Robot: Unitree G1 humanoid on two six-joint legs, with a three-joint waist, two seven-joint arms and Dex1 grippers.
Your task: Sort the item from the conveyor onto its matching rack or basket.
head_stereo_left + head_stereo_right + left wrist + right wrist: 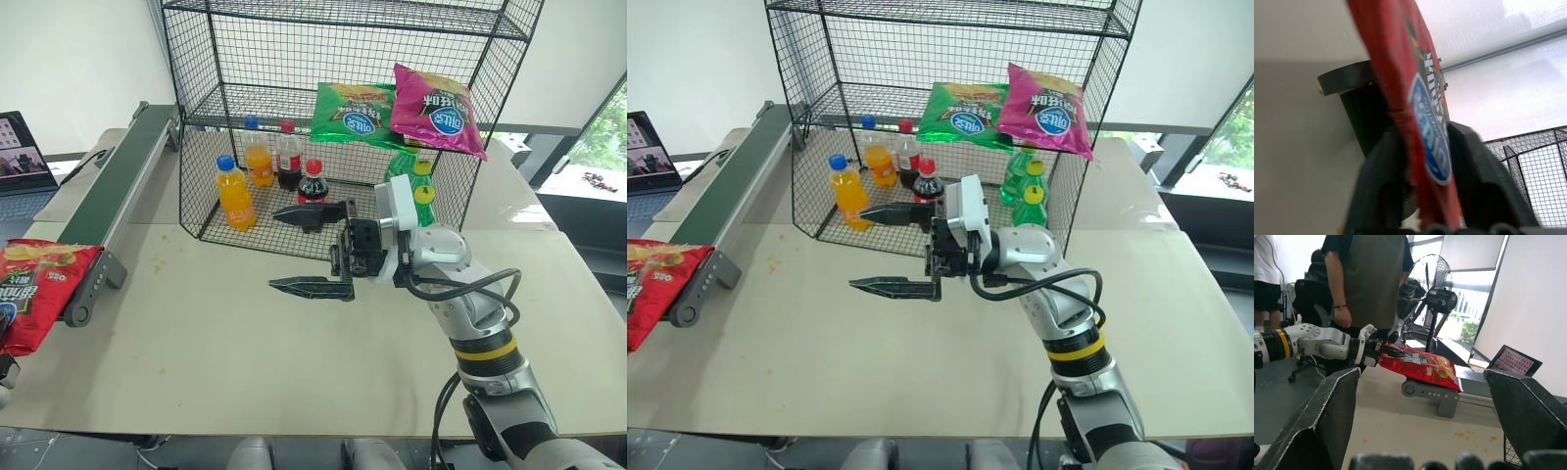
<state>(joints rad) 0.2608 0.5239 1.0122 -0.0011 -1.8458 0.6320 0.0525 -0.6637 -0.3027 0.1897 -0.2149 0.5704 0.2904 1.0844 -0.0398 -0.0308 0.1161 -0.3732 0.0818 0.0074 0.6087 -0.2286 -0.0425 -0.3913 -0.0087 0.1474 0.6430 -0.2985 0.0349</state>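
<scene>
Right end effector (312, 252) hangs over the counter (225, 362) in the head view, its two black fingers spread wide and pointing toward nine o'clock, nothing between them. Behind it, at twelve o'clock, stands the black wire rack (343, 117). On its lowest level sit two orange drink bottles (235, 193), two dark cola bottles with red caps (312, 183) and green bottles with yellow caps (421, 186). One shelf up lie a green chip bag (355, 113) and a magenta chip bag (434, 110), side by side and touching. The conveyor (122, 186) runs along the rack's left side toward ten o'clock, its near roller end resting on the counter. At nine o'clock the red chip bag (39, 289) sits at the frame's edge, just beside that roller. A laptop (22, 152) stands open beyond the belt.

From the left wrist, the left end effector (1422, 171) is clamped narrow on the red chip bag's edge, blue logo between the fingers.

From the right wrist, the left end effector holds the red chip bag out level above the conveyor's end. Behind it stand a person in a dark apron (1369, 279), a floor fan (1432, 289) and bright windows.
</scene>
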